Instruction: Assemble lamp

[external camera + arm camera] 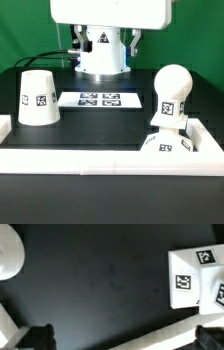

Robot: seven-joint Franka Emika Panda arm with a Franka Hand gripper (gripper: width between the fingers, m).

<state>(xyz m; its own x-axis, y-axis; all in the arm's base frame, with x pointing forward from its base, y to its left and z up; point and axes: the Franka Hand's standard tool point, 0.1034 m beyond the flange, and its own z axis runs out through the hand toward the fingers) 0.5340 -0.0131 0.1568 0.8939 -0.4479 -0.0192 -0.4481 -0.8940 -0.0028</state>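
Observation:
The lamp is in three white parts. The bulb (171, 93) stands upright on the square base (167, 144) at the exterior view's right, near the front wall. The shade (39, 97) stands on the black table at the exterior view's left, narrow end up, with a tag on its side. The gripper shows at the top of the exterior view. In the wrist view my gripper (125, 337) is open and empty above bare black table, one dark fingertip (37, 336) on each side. A tagged white part, apparently the base (190, 277), lies off to one side. A curved white part (8, 256) is cut off at the opposite edge.
The marker board (98, 99) lies flat on the table in front of the robot's white body (103, 40). A low white wall (90, 160) rims the table's front and sides. It shows as a diagonal white strip (160, 333) in the wrist view.

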